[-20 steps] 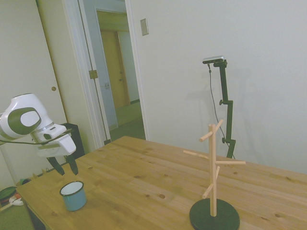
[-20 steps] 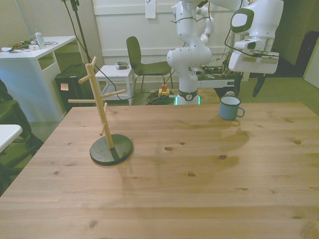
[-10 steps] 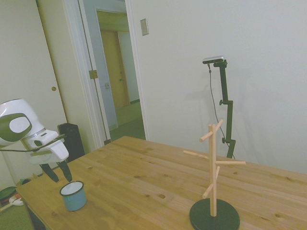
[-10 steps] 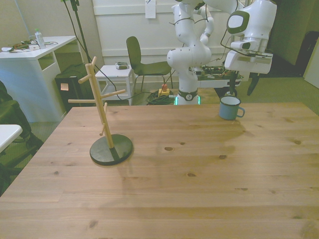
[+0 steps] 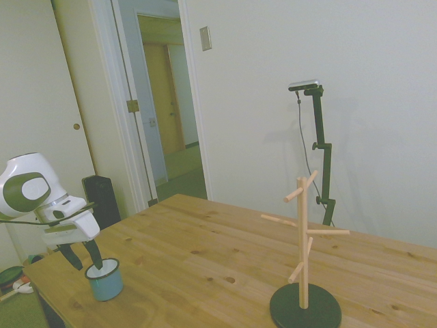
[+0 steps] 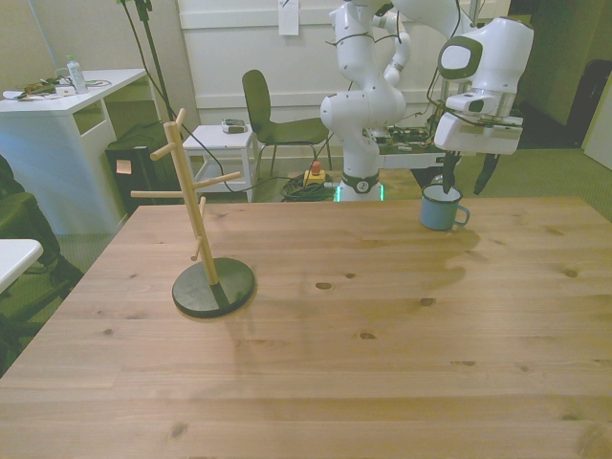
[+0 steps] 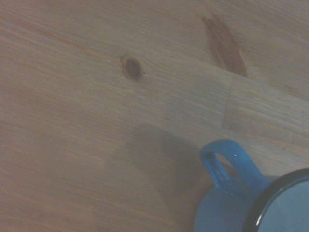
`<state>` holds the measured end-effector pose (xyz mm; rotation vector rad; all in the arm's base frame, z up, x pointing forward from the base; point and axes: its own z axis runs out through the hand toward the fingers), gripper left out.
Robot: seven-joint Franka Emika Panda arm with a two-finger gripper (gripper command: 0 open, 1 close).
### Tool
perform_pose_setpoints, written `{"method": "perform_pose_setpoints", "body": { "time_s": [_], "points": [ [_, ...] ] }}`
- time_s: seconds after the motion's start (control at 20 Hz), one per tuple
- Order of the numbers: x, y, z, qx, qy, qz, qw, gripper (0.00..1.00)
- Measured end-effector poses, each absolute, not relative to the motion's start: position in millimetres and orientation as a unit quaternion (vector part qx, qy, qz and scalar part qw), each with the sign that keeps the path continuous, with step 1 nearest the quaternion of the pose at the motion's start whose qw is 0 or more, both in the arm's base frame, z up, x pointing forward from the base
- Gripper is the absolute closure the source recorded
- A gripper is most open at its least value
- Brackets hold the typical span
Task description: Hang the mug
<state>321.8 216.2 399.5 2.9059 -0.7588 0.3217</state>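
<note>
The light-blue mug (image 5: 105, 280) (image 6: 440, 208) stands upright near the table's corner, with its handle (image 7: 227, 163) toward the front view's right. My gripper (image 5: 83, 260) (image 6: 468, 182) hangs open just above it. One finger (image 6: 449, 179) reaches down to the mug's rim and the other (image 6: 487, 176) stays outside, beyond the handle. Nothing is held. The wooden mug tree (image 5: 303, 236) (image 6: 195, 218) on its dark round base (image 6: 214, 287) stands far off, with bare pegs. The wrist view shows part of the mug (image 7: 219, 212) and its dark rim.
The mug sits close to the table's far edge (image 6: 382, 202) in the front view. Behind the table are a chair (image 6: 273, 120), a small white stool (image 6: 222, 139) and a white desk (image 6: 67, 100). An open doorway (image 5: 164, 102) shows in the side view.
The gripper has come down from above the mug to rim height and shifted toward the front view's left, still open. The mug and tree have not moved.
</note>
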Motion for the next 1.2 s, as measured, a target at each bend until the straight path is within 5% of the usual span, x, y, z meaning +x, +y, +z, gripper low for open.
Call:
{"method": "perform_pose_setpoints", "body": {
  "time_s": [0.4, 0.45, 1.2],
  "points": [
    [326, 214, 382, 0.963, -0.244, 0.095, 0.058, 0.00],
    [329, 211, 380, 0.964, -0.242, 0.092, 0.056, 1.00],
    [346, 221, 385, 0.976, -0.195, 0.080, 0.048, 1.00]
  ]
}}
